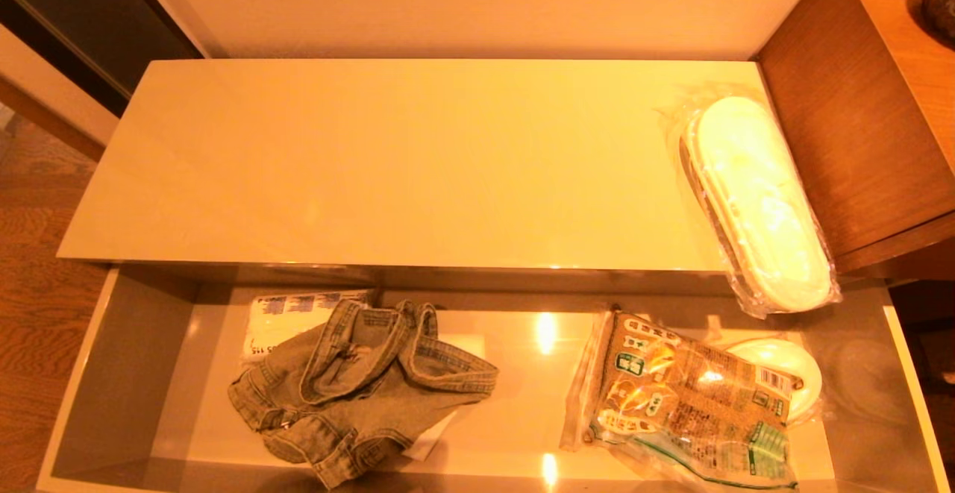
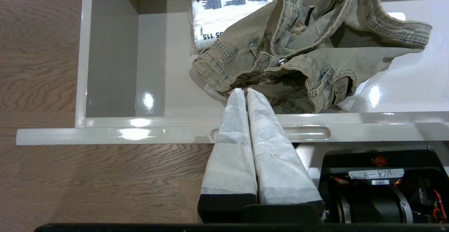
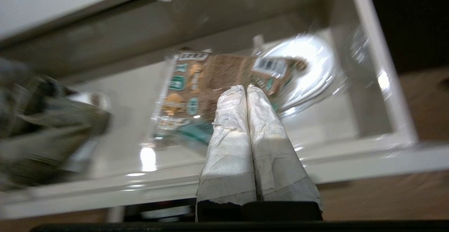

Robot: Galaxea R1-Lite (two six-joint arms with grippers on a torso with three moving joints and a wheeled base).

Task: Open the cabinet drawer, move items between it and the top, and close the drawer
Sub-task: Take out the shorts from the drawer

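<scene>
One low glossy beige-grey cabinet (image 1: 224, 254), with a long smooth rectangular top (image 1: 388, 165) running left to right. One wide shallow drawer (image 1: 119, 374) of the same glossy finish, pulled out toward the camera, long axis parallel to the top. On the top's right end, one pair of white flat oval slippers (image 1: 753, 202) in crinkled clear plastic wrap, long axis roughly front to back, near end overhanging the top's front edge above the drawer. Inside the drawer, left of centre, one crumpled faded grey-green denim garment (image 1: 358, 388) with stitched seams and a metal button, lying partly over one white tissue pack (image 1: 283, 318) with black print toward the drawer's back. In the drawer's right half, one brown printed food bag (image 1: 686, 403), shiny film, long axis slanting left-back to right-front, overlapping one round white plate-like disc (image 1: 791, 370) in clear wrap. Left pincer (image 2: 243, 91) closed and empty, tape-wrapped fingers pressed together, hanging over the drawer's front edge near the denim. Right pincer (image 3: 245, 88) likewise closed on nothing, above the drawer's front edge near the food bag.
</scene>
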